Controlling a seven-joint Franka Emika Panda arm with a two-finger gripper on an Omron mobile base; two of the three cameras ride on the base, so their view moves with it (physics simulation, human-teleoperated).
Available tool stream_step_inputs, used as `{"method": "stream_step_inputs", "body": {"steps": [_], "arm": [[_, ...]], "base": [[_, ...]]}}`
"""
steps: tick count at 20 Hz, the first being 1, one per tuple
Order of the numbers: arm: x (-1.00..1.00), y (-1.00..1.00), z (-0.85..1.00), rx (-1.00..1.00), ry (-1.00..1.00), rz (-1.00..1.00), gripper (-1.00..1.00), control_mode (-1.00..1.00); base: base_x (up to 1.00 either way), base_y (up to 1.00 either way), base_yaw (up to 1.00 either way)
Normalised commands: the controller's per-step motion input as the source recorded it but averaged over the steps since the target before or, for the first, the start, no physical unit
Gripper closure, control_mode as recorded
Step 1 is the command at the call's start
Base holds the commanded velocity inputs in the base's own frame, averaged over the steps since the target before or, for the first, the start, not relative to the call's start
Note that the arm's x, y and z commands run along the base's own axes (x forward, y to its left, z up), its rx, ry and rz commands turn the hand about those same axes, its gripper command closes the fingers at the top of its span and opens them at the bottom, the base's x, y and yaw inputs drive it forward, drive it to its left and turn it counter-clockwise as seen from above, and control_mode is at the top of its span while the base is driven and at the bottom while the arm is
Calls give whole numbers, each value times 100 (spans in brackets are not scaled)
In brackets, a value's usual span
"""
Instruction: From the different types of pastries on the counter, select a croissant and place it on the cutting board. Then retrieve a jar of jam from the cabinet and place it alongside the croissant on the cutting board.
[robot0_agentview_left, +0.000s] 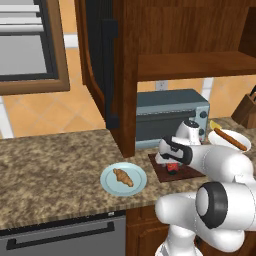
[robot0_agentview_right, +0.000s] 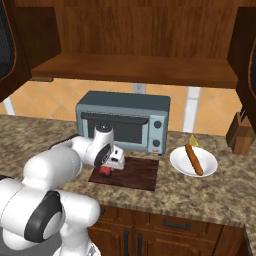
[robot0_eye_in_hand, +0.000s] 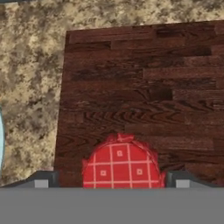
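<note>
No readable text, label, brand, number or sign appears on anything here.

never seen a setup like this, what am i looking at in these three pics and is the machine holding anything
This is a rendered kitchen with a white robot arm on a base that can drive. Two pictures come from cameras on that base, behind the arm to its left and right. The third looks along the tool from a camera on the hand.

On the granite counter lies a dark wooden cutting board in front of a grey-blue toaster oven. A small red jar of jam stands on the board. The tool's two fingers stand on either side of it, spread wide, so it looks let go rather than gripped.

The croissant lies on a light blue plate beside the board, not on the board. A stick pastry lies on a white plate. Above hangs an open wooden cabinet.
</note>
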Motion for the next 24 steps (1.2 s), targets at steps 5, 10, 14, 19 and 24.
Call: {"method": "stream_step_inputs", "body": {"steps": [5,10,14,19,24], "arm": [[0,1,27,3,3,0,-100,-100],[-1,4,66,4,2,0,-100,-100],[-51,82,2,0,0,0,-100,-100],[-74,100,-6,0,0,0,-100,-100],[-42,81,-9,1,0,0,-100,-100]], "base": [[0,0,0],[0,0,0],[0,0,0],[0,0,0],[0,0,0]]}}
